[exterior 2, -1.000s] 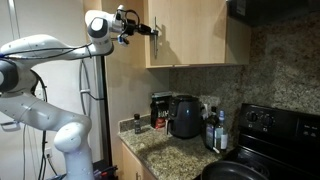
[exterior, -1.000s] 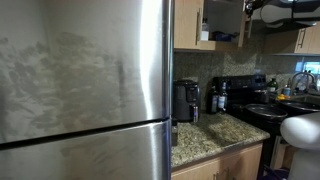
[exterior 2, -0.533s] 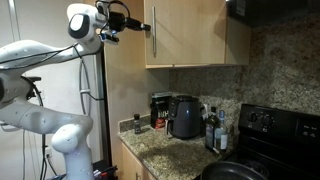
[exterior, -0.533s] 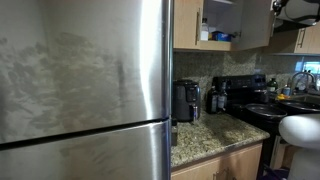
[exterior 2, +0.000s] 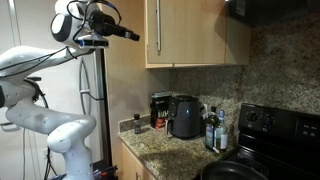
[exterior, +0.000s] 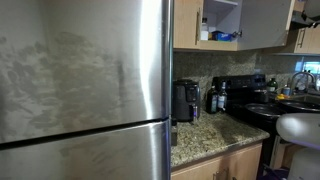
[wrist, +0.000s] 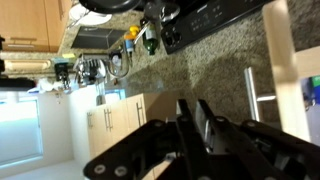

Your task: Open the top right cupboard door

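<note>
The top right cupboard door [exterior: 266, 24] stands swung open, its pale inner face showing beside the open shelves [exterior: 222, 20]. In an exterior view its tan outer face [exterior 2: 195, 30] shows, with the slim silver handle [exterior 2: 157, 28] along its left edge. My gripper [exterior 2: 132, 34] hangs in the air left of the handle, apart from it. In the wrist view the gripper [wrist: 194, 104] has its fingers nearly together with nothing between them, and the handle [wrist: 251, 92] shows to the right of them.
The big stainless-steel fridge [exterior: 85, 90] fills the left. A granite counter [exterior 2: 175, 150] below the cupboards carries an air fryer [exterior 2: 184, 115] and bottles, beside a black stove [exterior 2: 262, 135]. The arm's white links [exterior 2: 45, 110] stand left of the counter.
The door has swung further open. My gripper was at the handle one second ago; it has come off it and drawn back to the left, away from the door.
</note>
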